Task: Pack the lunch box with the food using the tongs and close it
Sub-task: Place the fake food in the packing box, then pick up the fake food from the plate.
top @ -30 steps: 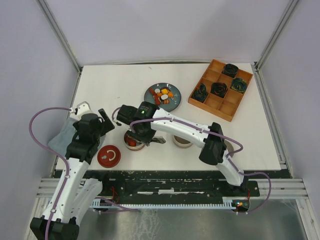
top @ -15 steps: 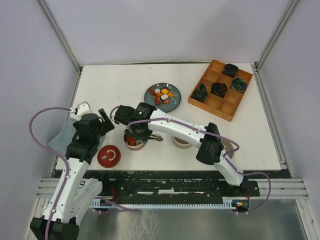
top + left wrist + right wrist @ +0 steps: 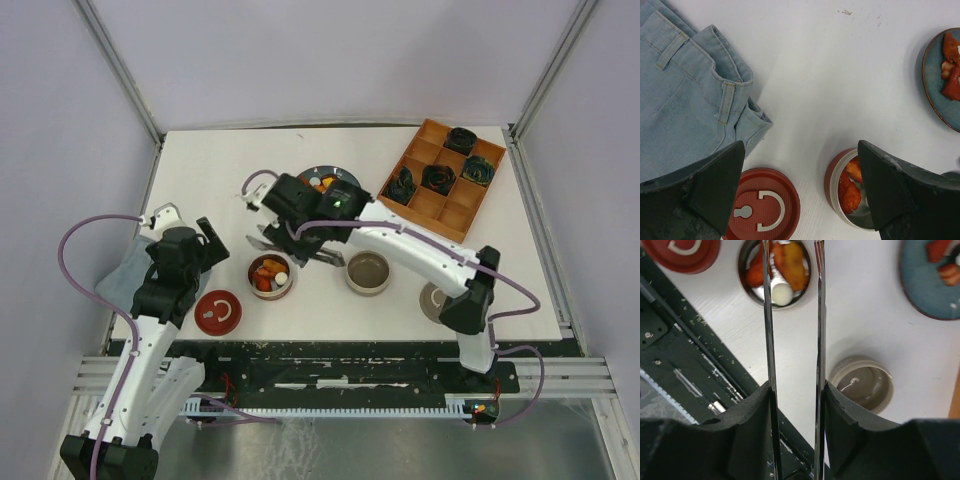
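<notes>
Your white table [image 3: 220, 160] carries everything. The orange compartment tray [image 3: 462, 212] sits at its far right corner with four dark rosettes [image 3: 437, 178] in separate compartments, and a folded piece of denim [image 3: 680, 115] lies against the left edge. The blue-grey plate [image 3: 920, 295] lies toward the far edge near the middle, half covered from above by your right arm, with red and orange food [image 3: 951, 75] on it. The lunch box [image 3: 831, 180] – a round red can with a metal inside – stands open near the near edge, left of middle, and holds orange pieces and one white piece [image 3: 781, 292]. Its red lid [image 3: 762, 207] lies flat just beside it, toward the near left, handle up. A beige bowl [image 3: 862, 382] stands to the right of the lunch box, apart from it. Your right gripper [image 3: 796, 390] hangs above the table between plate and lunch box and clamps the tongs [image 3: 769, 340]. Their two silver arms run side by side with a gap between them, out over the lunch box in the wrist view, where the tips leave the top of the picture. Your left gripper [image 3: 800, 150] hovers with its jaws spread wide – nothing between them – over the bare table between the denim and the lunch box.
</notes>
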You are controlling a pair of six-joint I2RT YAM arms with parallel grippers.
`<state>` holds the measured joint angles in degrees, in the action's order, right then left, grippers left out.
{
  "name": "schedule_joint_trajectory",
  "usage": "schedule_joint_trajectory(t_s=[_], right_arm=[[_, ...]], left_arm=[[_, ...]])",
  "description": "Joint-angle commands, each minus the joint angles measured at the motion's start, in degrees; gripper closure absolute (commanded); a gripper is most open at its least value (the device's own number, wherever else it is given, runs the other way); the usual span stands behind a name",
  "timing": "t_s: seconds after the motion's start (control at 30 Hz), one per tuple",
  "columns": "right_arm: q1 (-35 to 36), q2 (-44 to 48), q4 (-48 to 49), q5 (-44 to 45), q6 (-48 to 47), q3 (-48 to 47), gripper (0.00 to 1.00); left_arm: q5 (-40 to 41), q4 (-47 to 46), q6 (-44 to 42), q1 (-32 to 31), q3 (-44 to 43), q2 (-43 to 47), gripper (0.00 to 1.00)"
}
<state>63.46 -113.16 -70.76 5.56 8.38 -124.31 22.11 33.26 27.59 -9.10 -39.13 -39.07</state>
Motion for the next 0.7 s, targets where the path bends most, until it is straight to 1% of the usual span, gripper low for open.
schedule_joint_trajectory(t_s=[0.0, 0.13, 0.27, 0.4, 0.67], right_arm=[[-6.64, 5.75, 4.86, 6.7, 2.96, 4.51, 0.5], [-13.92, 6.53, 4.32, 8.49, 5.02, 6.96, 0.49], [-18.35, 4.21, 2.32, 9.65, 5.08, 5.73, 0.49], [-20.54, 2.68, 3.17, 8.4, 6.0, 5.13, 0.48], [-20.81, -3.33, 3.77, 4.56, 5.99, 0.09, 0.48]], left_arm=[[0.22, -2.31, 0.0, 0.16, -0.36, 0.37, 0.0], [0.05, -2.36, 0.0, 0.17, -0.37, 0.31, 0.0], [-0.05, -2.48, 0.0, 0.22, -0.33, 0.22, 0.0], [-0.05, -2.41, -0.05, 0.24, -0.33, 0.22, 0.0], [-0.05, -2.41, -0.08, 0.23, -0.34, 0.17, 0.0]])
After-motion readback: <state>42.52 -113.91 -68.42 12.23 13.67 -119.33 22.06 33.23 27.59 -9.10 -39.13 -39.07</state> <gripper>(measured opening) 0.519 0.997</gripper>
